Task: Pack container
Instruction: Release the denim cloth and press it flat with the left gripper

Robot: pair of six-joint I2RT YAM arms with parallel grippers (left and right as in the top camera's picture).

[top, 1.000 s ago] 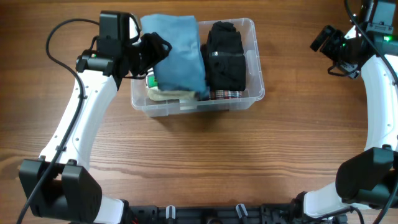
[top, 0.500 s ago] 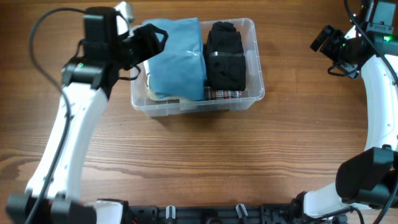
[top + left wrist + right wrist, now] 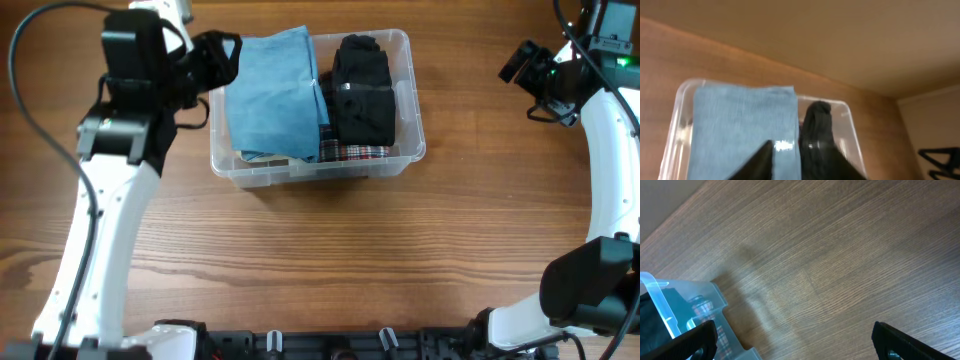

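The clear plastic container stands at the back middle of the wooden table. A folded blue cloth lies in its left half, over other fabric. A black garment fills its right half, with a plaid piece under it. My left gripper is closing and empty, just outside the container's left rim. In the left wrist view my left gripper is above the blue cloth and the black garment. My right gripper is open and empty, far right of the container.
The right wrist view shows bare wood and a corner of the container at the lower left, between my wide-open right gripper's fingers. The arm bases sit at the table's front edge.
My left gripper has drawn back to the left and up. The cloth now lies flatter in the container. The right arm has not moved.
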